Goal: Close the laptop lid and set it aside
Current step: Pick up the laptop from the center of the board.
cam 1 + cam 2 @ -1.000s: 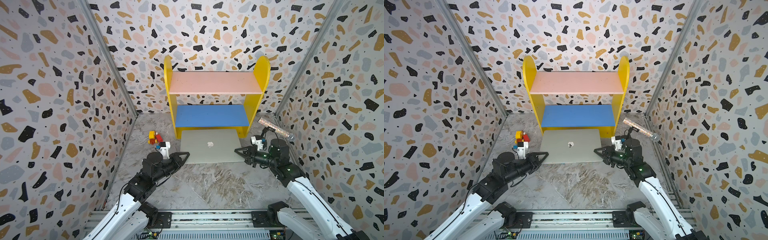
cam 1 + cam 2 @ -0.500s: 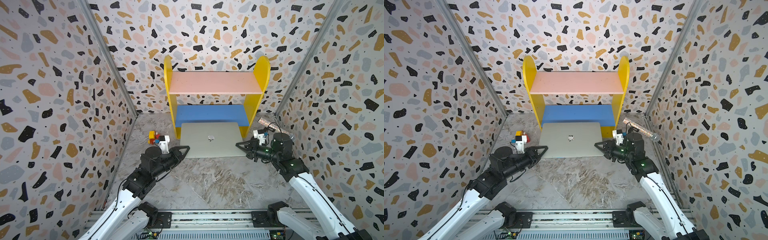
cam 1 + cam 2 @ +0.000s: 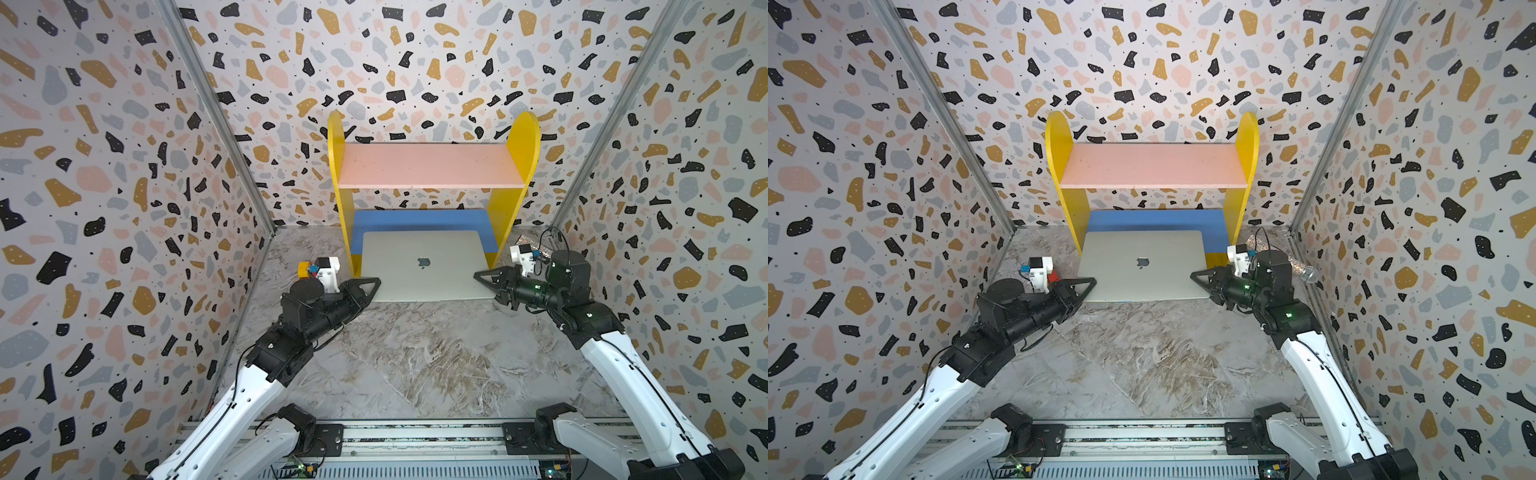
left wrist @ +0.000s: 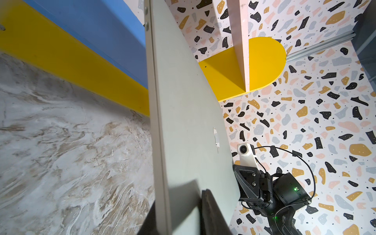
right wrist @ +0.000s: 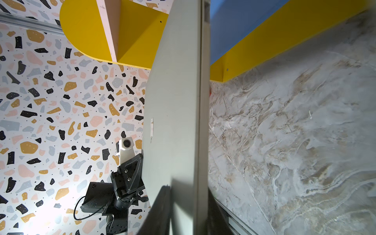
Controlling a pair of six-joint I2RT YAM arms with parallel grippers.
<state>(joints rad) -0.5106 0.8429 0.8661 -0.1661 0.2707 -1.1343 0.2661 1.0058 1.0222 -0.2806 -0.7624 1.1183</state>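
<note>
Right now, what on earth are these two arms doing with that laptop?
Two robot arms hold a closed silver laptop between them. The left tool is clamped on its left edge and the right tool on its right edge. The laptop looks raised off the marble table, its far edge at the blue lower board of a yellow shelf.

Marbled grey tabletop [image 3: 415, 361]. Carries a yellow shelf [image 3: 521, 141] at the back, with a pink board [image 3: 428, 164] above a blue board [image 3: 415, 218]. Also small bright blocks [image 3: 304, 268] on the left, a sparkly stick [image 3: 1304, 270] on the right.
</note>
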